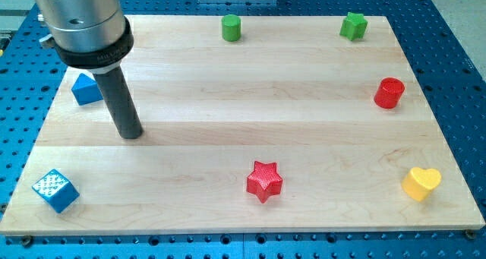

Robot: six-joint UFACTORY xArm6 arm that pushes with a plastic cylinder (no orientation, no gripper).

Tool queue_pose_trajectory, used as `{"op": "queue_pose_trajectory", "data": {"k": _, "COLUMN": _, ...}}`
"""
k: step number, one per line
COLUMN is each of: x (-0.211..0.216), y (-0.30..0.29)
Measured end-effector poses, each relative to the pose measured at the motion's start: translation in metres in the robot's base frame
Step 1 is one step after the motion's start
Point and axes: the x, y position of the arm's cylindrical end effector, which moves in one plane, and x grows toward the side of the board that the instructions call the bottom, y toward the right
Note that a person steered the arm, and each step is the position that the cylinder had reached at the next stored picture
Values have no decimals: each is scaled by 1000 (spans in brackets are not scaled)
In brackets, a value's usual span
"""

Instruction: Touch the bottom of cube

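My tip (132, 133) rests near the table's (228, 99) left edge, between the blue triangular block (86, 90) and blue cube (55, 190), touching neither; the rod end effector has no jaws

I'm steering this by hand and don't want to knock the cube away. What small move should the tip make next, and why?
Probably slide my tip toward the view's bottom-left, staying right of the blue cube, then come in below it. The tip now stands above and right of the cube, beside the blue triangular block, so a straight path would hit the cube's top.

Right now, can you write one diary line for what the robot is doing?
task: touch cube bottom | my tip: above blue patterned cube, apart | blue triangular block: at rod's left | contact: not yet
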Motion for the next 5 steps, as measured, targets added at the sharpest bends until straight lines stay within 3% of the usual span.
{"op": "queue_pose_trajectory", "data": {"k": 2, "x": 18, "y": 27}}
{"op": "queue_pose_trajectory", "data": {"k": 3, "x": 77, "y": 53}}
{"op": "queue_pose_trajectory", "data": {"k": 4, "x": 137, "y": 24}}
{"op": "queue_pose_trajectory", "data": {"k": 5, "x": 139, "y": 19}}
